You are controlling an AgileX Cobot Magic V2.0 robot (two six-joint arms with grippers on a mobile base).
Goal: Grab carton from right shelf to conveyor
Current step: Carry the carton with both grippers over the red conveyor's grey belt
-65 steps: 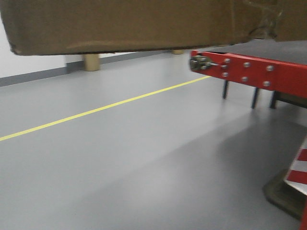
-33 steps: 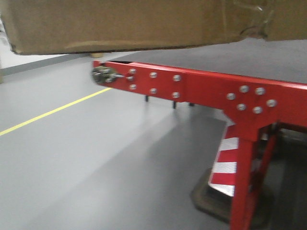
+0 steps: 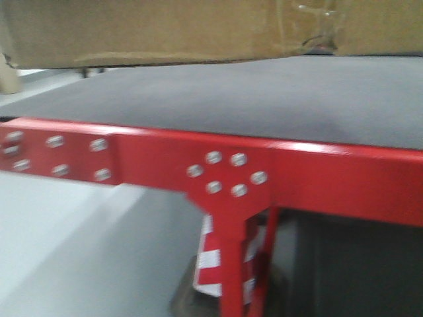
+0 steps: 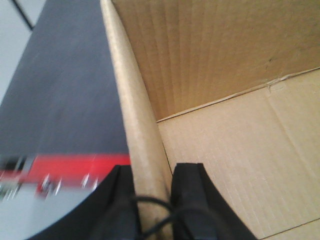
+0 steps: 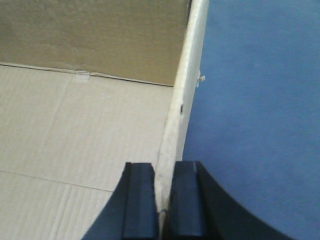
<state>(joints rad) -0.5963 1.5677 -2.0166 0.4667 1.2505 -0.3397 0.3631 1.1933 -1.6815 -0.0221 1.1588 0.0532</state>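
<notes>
The brown carton [image 3: 165, 30] fills the top of the front view and hangs above the conveyor's dark grey belt [image 3: 264, 99], which has a red side rail [image 3: 317, 175]. My left gripper [image 4: 154, 175] is shut on the carton's left wall [image 4: 132, 100], one finger inside and one outside. My right gripper [image 5: 163, 172] is shut on the carton's right wall [image 5: 187, 80] in the same way. The open carton's inside floor [image 5: 75, 125] shows in both wrist views. The belt [image 5: 255, 100] lies below the right wall. The right shelf is out of view.
The conveyor's red leg [image 3: 238, 264] stands below the rail, with a red-and-white striped base [image 3: 210, 261] behind it. Smooth grey floor [image 3: 73, 251] lies at lower left.
The view has swung right and closer: the conveyor now fills the frame below the carton, and the yellow floor line has left the view. The carton stays held.
</notes>
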